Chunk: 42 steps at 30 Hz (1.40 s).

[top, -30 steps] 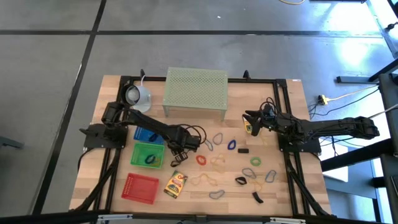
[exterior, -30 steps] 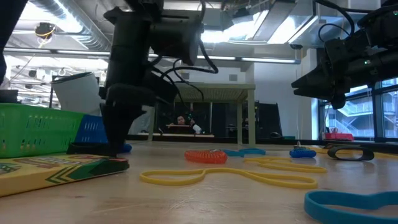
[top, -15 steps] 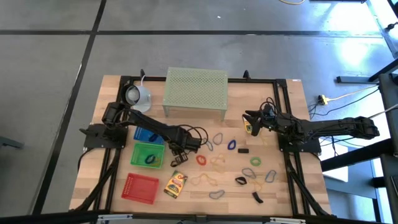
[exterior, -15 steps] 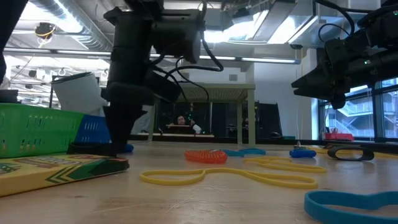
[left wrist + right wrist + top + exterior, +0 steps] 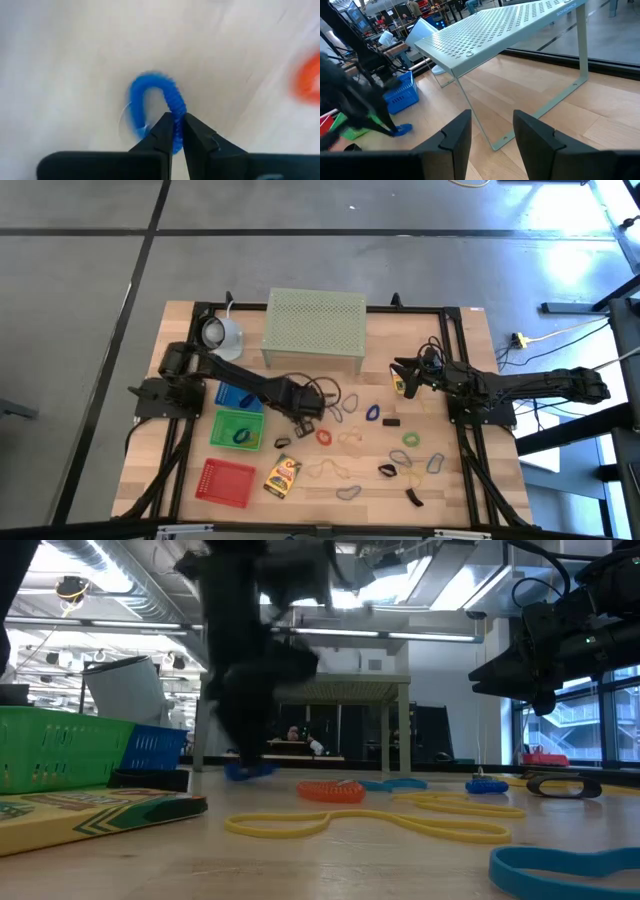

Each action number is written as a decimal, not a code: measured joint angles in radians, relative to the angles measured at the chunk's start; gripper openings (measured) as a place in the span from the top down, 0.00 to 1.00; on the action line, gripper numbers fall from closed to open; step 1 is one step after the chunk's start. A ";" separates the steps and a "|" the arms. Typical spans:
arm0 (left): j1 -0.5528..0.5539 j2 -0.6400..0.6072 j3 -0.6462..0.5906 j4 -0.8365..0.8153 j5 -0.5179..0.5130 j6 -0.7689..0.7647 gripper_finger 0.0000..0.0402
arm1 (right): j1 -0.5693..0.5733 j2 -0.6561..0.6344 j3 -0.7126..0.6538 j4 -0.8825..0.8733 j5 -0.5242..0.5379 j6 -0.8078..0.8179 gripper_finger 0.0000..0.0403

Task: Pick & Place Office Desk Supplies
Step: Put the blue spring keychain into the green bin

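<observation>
Left wrist view: a blue loop (image 5: 156, 107) is pinched by the clenched left gripper (image 5: 178, 131) near the green basket (image 5: 236, 427); transfer there is judged next.

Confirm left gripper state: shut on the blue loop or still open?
Shut on the blue loop. In the left wrist view, the left gripper has its fingers pinched together with the loop's band between them.

The right tool (image 5: 491, 131) has its two dark fingers (image 5: 456, 135) apart w/ nothing between them. Past them a pale green mesh stand (image 5: 510, 27) sits on the wood desk (image 5: 540, 112). A blue basket (image 5: 400, 95) and a small blue loop (image 5: 403, 129) lie farther off (a dark blurry arm is just beside the loop).
</observation>
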 joint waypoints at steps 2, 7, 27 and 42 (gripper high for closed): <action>-0.001 -0.045 0.001 0.086 -0.007 0.028 0.95 | 0.000 0.000 0.000 0.000 0.000 0.000 0.64; -0.017 -0.141 0.002 0.393 0.005 0.165 0.95 | 0.000 0.000 0.000 0.000 0.000 0.000 0.64; -0.163 -0.225 0.004 1.066 -0.047 0.669 0.96 | 0.000 0.000 0.000 0.000 0.000 0.000 0.64; -0.166 -0.242 0.004 0.374 0.022 0.117 0.96 | 0.000 0.000 0.000 0.000 0.000 0.000 0.64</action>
